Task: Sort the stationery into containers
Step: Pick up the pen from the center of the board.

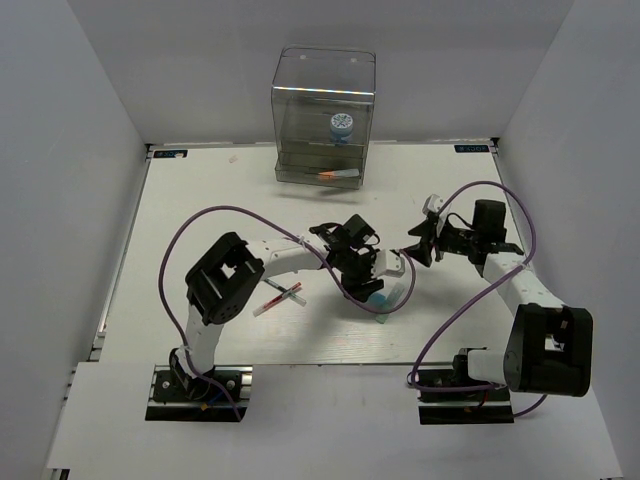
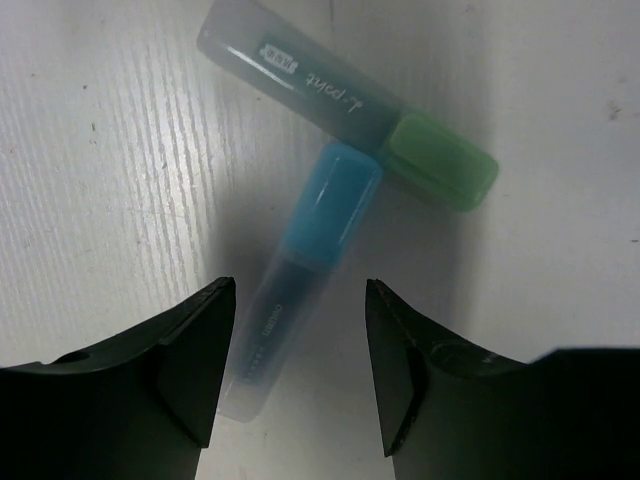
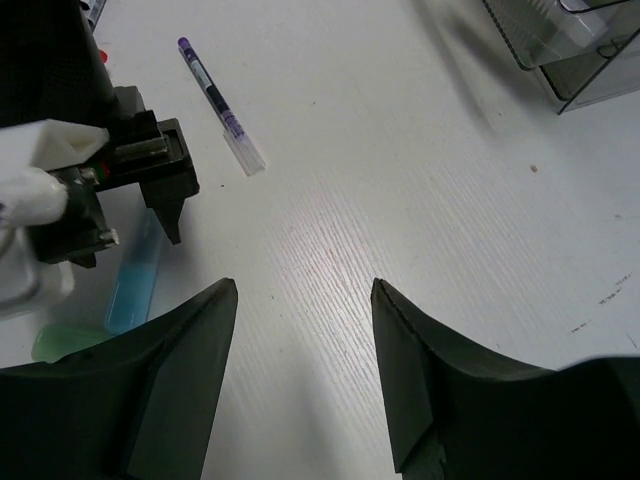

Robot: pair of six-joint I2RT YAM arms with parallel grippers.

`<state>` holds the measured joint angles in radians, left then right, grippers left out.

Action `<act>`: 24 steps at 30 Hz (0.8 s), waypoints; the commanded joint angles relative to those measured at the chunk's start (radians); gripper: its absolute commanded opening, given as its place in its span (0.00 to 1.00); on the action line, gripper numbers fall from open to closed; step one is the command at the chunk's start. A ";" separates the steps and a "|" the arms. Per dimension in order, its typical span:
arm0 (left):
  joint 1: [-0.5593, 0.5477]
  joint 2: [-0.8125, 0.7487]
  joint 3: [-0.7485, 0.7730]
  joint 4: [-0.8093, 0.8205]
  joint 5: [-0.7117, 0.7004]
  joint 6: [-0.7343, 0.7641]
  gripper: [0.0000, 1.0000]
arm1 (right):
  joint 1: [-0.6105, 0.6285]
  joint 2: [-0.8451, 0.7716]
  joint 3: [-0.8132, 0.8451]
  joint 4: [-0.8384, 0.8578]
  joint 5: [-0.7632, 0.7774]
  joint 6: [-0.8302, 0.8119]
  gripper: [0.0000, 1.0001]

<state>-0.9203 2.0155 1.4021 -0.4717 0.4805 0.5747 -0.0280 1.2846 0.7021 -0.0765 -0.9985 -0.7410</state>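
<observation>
The left gripper (image 2: 298, 300) hangs with jaws apart astride the blue highlighter (image 2: 325, 215) on the table (image 2: 100, 180); the mint green highlighter (image 2: 330, 95) touches its cap, bearing cursive print and a small label, both too blurred to read. The right gripper (image 3: 303, 300) is spread above the table, holding nothing

Just beyond the left gripper (image 2: 300, 370), the mint green highlighter (image 2: 345, 105) carries a small white label with dark print, too blurred to read, and beside it a line of script that may say "pastel". The blue highlighter (image 2: 295, 290) between that gripper's fingers has fine print along its barrel — illegible. Ahead and left of the right gripper (image 3: 305, 380), the clear pen (image 3: 218, 105) shows purple markings — unreadable.
</observation>
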 commanded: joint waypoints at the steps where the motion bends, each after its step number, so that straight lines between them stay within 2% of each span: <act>1: -0.014 0.018 0.006 -0.019 -0.063 0.044 0.65 | -0.015 -0.030 -0.013 0.021 -0.046 0.000 0.62; 6: -0.034 0.029 -0.058 0.047 -0.203 0.030 0.65 | -0.029 -0.036 -0.021 0.017 -0.058 -0.003 0.62; 9: -0.043 0.038 -0.080 0.067 -0.252 0.004 0.59 | -0.033 -0.036 -0.019 0.004 -0.066 -0.015 0.62; 10: -0.043 0.038 -0.080 0.067 -0.252 -0.010 0.55 | -0.033 -0.037 -0.023 0.000 -0.066 -0.020 0.62; 11: -0.043 0.038 -0.080 0.067 -0.252 -0.036 0.43 | -0.036 -0.034 -0.021 -0.018 -0.074 -0.029 0.62; 12: -0.043 0.038 -0.080 0.067 -0.252 -0.045 0.36 | -0.036 -0.036 -0.018 -0.025 -0.072 -0.040 0.62; 13: -0.043 0.038 -0.080 0.067 -0.252 -0.058 0.22 | -0.036 -0.037 -0.018 -0.034 -0.072 -0.046 0.62; 17: -0.012 -0.012 -0.089 0.111 -0.209 -0.133 0.03 | -0.044 -0.036 -0.015 -0.069 -0.092 -0.101 0.62; 19: -0.012 -0.041 -0.098 0.145 -0.209 -0.167 0.00 | -0.046 -0.031 -0.012 -0.103 -0.097 -0.124 0.62; 24: 0.006 -0.106 -0.107 0.179 -0.284 -0.176 0.00 | -0.047 -0.030 -0.006 -0.144 -0.104 -0.181 0.62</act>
<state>-0.9321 1.9930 1.3056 -0.3054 0.2562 0.4248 -0.0685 1.2705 0.6880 -0.1768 -1.0615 -0.8684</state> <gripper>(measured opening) 0.355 0.623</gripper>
